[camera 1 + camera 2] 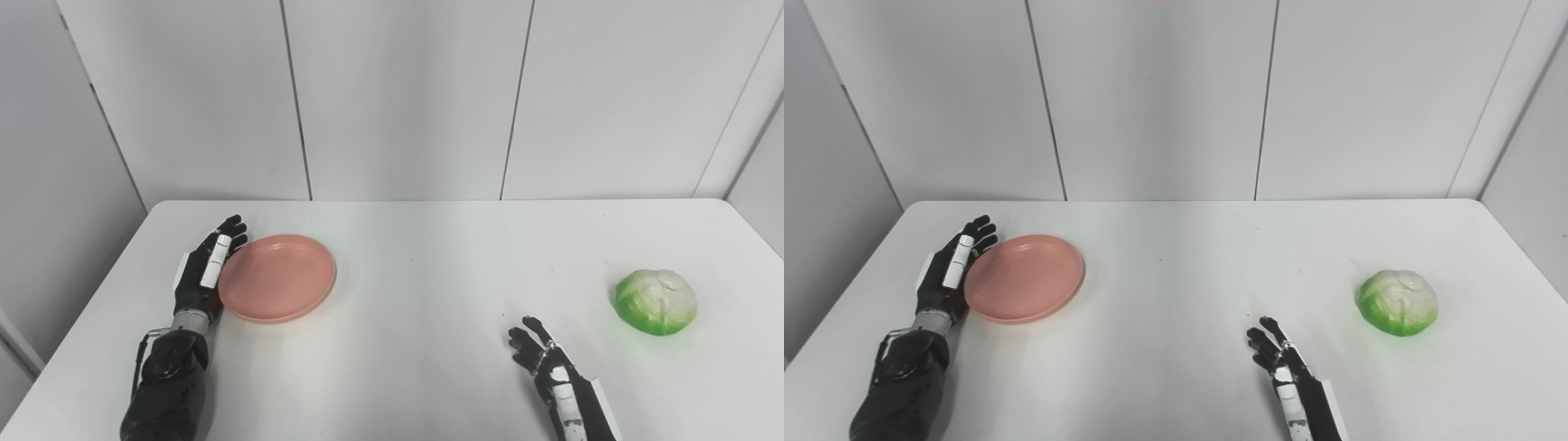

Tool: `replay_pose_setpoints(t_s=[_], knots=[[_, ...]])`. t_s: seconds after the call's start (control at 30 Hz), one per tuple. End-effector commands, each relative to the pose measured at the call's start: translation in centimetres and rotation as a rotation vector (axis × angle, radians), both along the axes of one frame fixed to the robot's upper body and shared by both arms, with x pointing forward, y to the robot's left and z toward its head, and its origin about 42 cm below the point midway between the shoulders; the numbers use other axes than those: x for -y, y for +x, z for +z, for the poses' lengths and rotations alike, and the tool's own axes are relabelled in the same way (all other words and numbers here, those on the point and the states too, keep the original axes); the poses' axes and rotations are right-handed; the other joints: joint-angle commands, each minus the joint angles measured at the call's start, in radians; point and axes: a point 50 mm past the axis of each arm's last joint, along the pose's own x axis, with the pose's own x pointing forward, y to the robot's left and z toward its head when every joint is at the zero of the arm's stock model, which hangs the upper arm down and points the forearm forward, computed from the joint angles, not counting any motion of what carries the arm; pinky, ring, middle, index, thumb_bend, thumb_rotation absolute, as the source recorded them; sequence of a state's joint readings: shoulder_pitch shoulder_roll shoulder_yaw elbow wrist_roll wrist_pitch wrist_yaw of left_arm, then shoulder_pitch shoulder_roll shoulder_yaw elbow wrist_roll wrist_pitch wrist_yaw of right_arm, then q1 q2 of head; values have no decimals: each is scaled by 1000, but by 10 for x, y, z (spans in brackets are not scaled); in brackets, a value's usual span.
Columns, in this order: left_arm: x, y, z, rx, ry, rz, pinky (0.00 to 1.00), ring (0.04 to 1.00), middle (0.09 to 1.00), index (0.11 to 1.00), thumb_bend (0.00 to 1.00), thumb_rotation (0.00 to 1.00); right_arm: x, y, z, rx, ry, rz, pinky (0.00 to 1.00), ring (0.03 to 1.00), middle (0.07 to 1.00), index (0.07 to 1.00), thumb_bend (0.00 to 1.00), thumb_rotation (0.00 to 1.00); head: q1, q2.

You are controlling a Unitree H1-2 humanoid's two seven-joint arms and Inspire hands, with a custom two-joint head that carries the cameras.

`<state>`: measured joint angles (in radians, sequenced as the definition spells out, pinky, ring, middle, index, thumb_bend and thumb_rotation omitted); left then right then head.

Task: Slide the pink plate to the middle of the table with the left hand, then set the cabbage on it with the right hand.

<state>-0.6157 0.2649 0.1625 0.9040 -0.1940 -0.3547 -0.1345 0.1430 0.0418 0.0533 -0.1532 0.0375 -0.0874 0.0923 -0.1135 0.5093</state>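
The robot's left hand (205, 269) lies flat-edged along the outer rim of the pink plate (278, 277), fingers extended and slightly apart, gripping nothing; its side appears to touch the rim, though whether it presses there or merely sits beside it cannot be settled from these angles. The plate rests on the left part of the white tabletop (416, 263), well short of the centre, so the sliding step looks barely under way. Done well, the push would come low against the rim with the hand held as a blade, driving straight toward the middle so the plate glides rather than spins away or tips up over the fingers. A steady, slow sweep should keep contact; a push too near the plate's far or near edge would likely turn it off course.

The right hand (551, 361) waits near the front edge of the tabletop, fingers loosely spread and empty, resting on or just above the surface. The cabbage (656, 302) sits untouched on the right side, near that hand but clearly apart from it, and far from the plate.
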Motion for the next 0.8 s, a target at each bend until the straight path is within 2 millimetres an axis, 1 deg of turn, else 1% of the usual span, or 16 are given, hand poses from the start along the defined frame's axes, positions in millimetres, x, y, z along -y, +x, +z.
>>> replay_pose_setpoints(t_s=[0.0, 0.2, 0.27, 0.33, 0.43, 0.57, 0.77], knots=[[0, 8, 19, 47, 22, 5, 882, 866, 870, 812, 872, 805, 0, -35, -19, -110, 0, -14, 880, 860, 840, 878, 852, 965, -2, 3], [14, 6, 18, 41, 9, -3, 896, 868, 871, 805, 901, 794, -4, -34, -17, -112, 3, -15, 893, 867, 843, 883, 838, 978, -10, 6], [20, 5, 16, 39, 9, -9, 874, 858, 862, 797, 913, 811, -5, -34, -17, -111, 2, -11, 898, 867, 844, 884, 833, 983, -13, 6], [24, 4, 15, 35, 2, -17, 889, 869, 869, 804, 895, 813, -5, -34, -16, -109, 0, -8, 902, 870, 846, 891, 829, 995, -15, 8], [33, 2, 13, 24, -9, -29, 907, 878, 878, 812, 904, 813, -7, -34, -15, -109, 8, -14, 902, 869, 843, 888, 827, 989, -16, 11], [41, 1, 11, 17, -4, -34, 889, 875, 883, 823, 901, 824, -8, -34, -15, -106, 11, -11, 903, 868, 844, 892, 819, 991, -13, 15], [53, -1, 7, 5, -19, -35, 899, 874, 871, 810, 897, 817, -11, -33, -15, -109, 10, -6, 907, 868, 840, 892, 829, 999, -22, 20]])
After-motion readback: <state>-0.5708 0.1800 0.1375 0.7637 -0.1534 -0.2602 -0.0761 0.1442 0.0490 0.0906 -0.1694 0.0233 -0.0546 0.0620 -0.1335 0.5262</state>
